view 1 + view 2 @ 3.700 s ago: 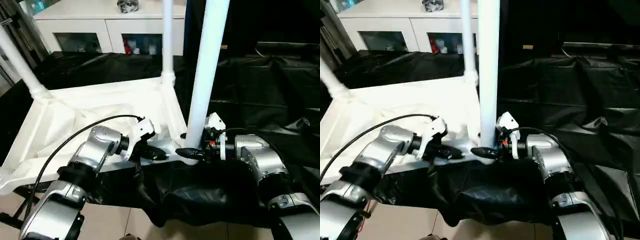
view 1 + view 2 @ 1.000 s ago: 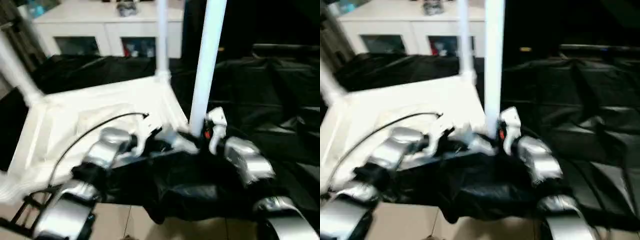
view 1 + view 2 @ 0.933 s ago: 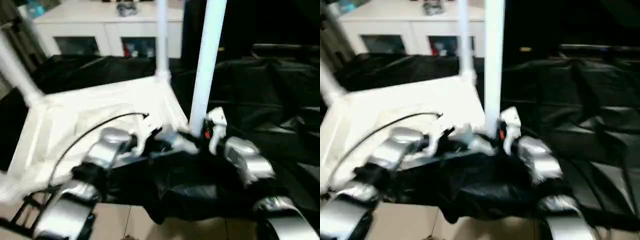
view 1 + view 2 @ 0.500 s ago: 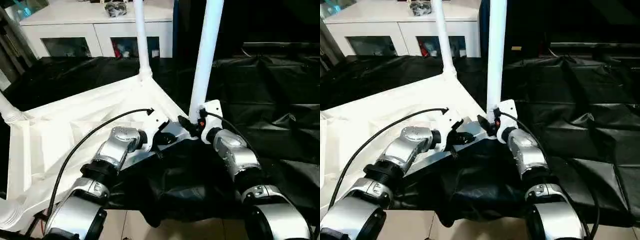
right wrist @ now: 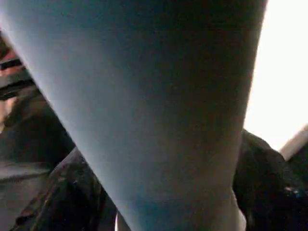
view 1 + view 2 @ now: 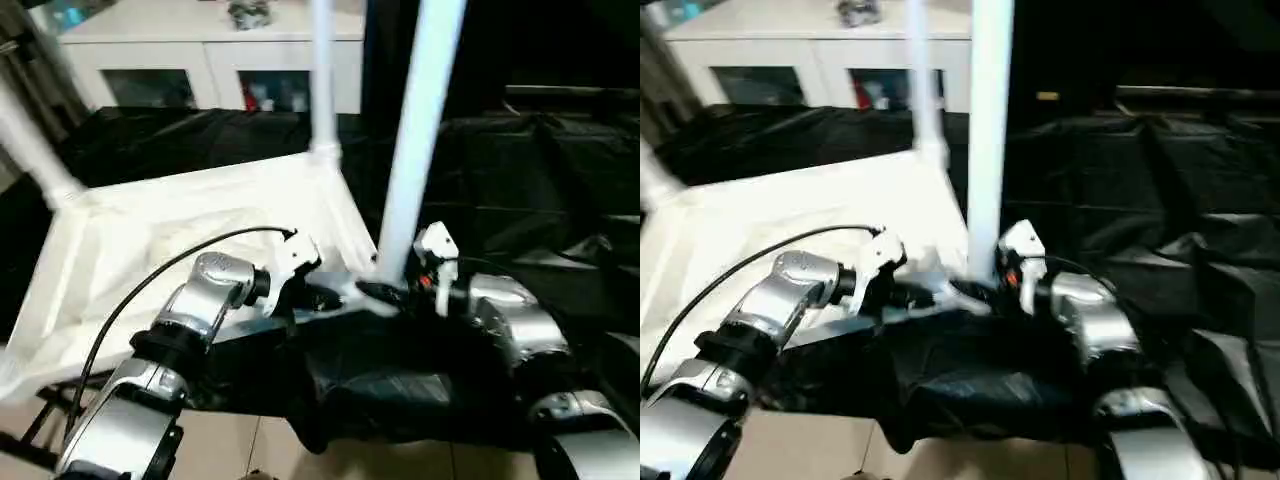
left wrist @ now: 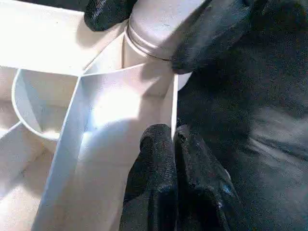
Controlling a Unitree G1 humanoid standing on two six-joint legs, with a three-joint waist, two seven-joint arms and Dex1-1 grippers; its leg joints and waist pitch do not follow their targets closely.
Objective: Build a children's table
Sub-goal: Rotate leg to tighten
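Observation:
The children's table lies upside down, its white ribbed top resting on the black-draped work table. Three white legs stand up from its corner sockets: one at the far left, one at the back and one at the near corner. My right gripper is shut around the base of the near leg, with a black finger on each side. My left gripper is shut on the thin rim wall of the top, just beside that socket.
A white cabinet with glass doors stands behind. Crumpled black cloth covers the work table to the right and hangs over its near edge. A black cable loops above my left forearm. Tiled floor shows below.
The whole picture has swung between frames, so the camera moved. Both grippers keep the same holds at the near corner, left on the rim and right on the leg.

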